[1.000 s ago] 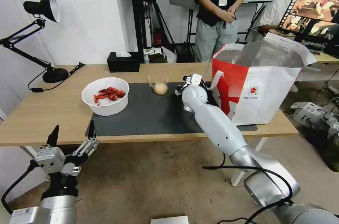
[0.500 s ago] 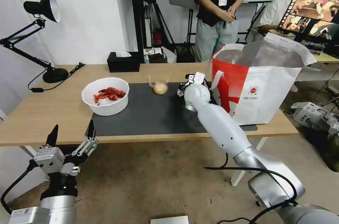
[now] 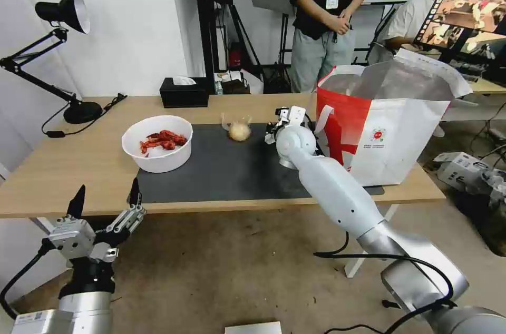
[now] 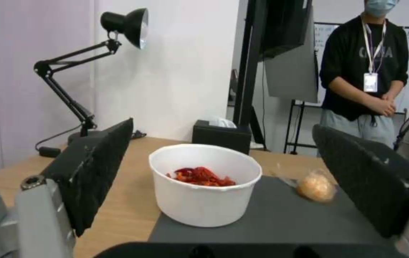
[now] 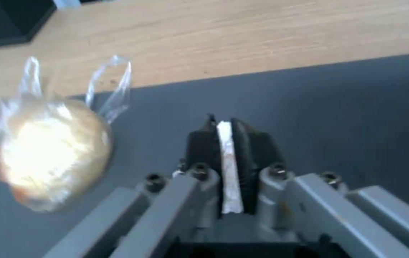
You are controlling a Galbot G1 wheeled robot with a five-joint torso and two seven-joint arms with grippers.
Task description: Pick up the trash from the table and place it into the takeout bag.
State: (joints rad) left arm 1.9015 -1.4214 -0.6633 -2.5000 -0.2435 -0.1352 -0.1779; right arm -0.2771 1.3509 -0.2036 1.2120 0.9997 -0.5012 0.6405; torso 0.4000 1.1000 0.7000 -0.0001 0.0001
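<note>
Two pincers: one is seen working over the table (image 3: 63,165), the other is parked in front of the table's near edge.
Right pincer (image 5: 226,143): held over the dark-grey mat (image 3: 221,170), between the wrapped ball and the takeout bag; its fingers (image 5: 247,150) are closed together on a thin strip of white material, judged to be tissue.
Left pincer (image 3: 105,202): spread wide open, nothing held, idle and pointing up, with the bowl seen between its fingers from the left wrist.
Takeout bag (image 3: 400,134): stood open at the right end of the table, its silver lining visible, just beside the right pincer.
Wrapped ball (image 3: 239,131): lying on the far part of the mat, near the right pincer but not touched.
Bowl of crayfish shells (image 3: 157,143): sat on the left corner of the mat, well apart from the bag.
Risk, tissue: only a narrow sliver is pinched, so it could be dropped before the bag is reached.
Risk, bag: the handle or rim could be snagged by the wrist, and the bag could be tipped or pushed.
Risk, ball: the loose wrap could be brushed and the ball set rolling.
</note>
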